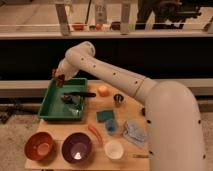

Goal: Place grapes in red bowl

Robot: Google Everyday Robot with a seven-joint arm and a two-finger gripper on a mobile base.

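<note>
My gripper (59, 80) hangs over the back left corner of the green tray (50, 107). It is shut on a small dark purple-brown lump, the grapes (60, 78), held above the tray's rim. The red bowl (39, 145) stands at the table's front left corner, well in front of the gripper and past the tray. It looks empty, with a lighter orange inside.
A dark utensil with a black handle (75, 96) lies in the tray. A purple bowl (77, 147) and a small white bowl (114, 149) stand right of the red bowl. An orange fruit (103, 90), metal cup (118, 99), green sponge (105, 115), blue cup (111, 126), orange stick (94, 133) and grey cloth (134, 132) fill the table's right half.
</note>
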